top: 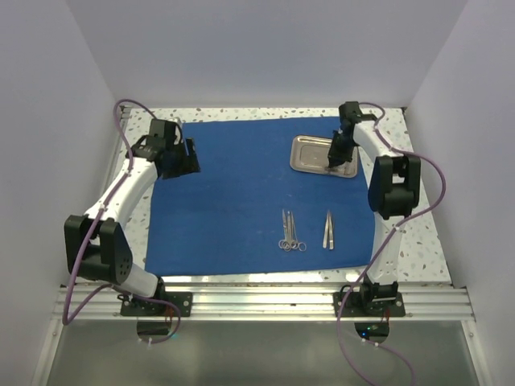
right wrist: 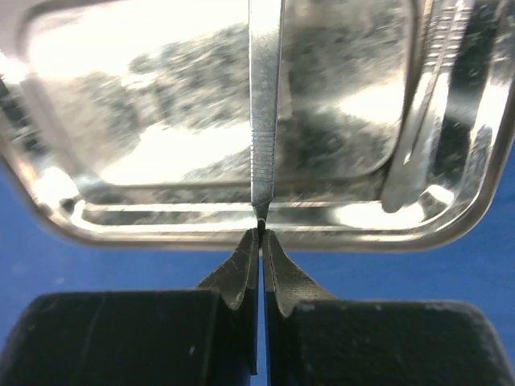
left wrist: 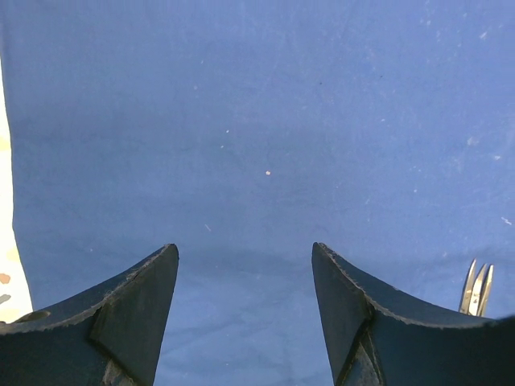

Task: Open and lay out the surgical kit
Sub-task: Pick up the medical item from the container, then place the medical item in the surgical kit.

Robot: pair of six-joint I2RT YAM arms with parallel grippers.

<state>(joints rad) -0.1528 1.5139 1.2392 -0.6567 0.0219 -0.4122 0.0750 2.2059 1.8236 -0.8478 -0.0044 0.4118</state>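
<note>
Top external view: one royal-blue cloth wrap [top: 233, 201] lies spread flat on the speckled table [top: 418, 249]. One steel tray [top: 306, 153] sits on its far right part. Near the front edge of the cloth I count four tools laid out. Two are ring-handled instruments [top: 291, 233] lying side by side and touching or nearly so; I cannot tell scissors from forceps there. The other two are slim, straight tools [top: 328, 231] just to their right and apart from them.

My right gripper [top: 336, 161] hangs over the tray's right half. In its wrist view its fingers are pressed together [right wrist: 261, 233], pinching the near end of a fifth tool. This slim silver tool [right wrist: 265, 104] runs away from me across the tray [right wrist: 145, 213]. A bright streak by the tray's right wall may be a reflection or another tool; I cannot tell.

My left gripper [top: 191, 157] is over the cloth's far left part. Its fingers are spread [left wrist: 245, 249] with nothing between them but blue cloth [left wrist: 265, 121].
</note>
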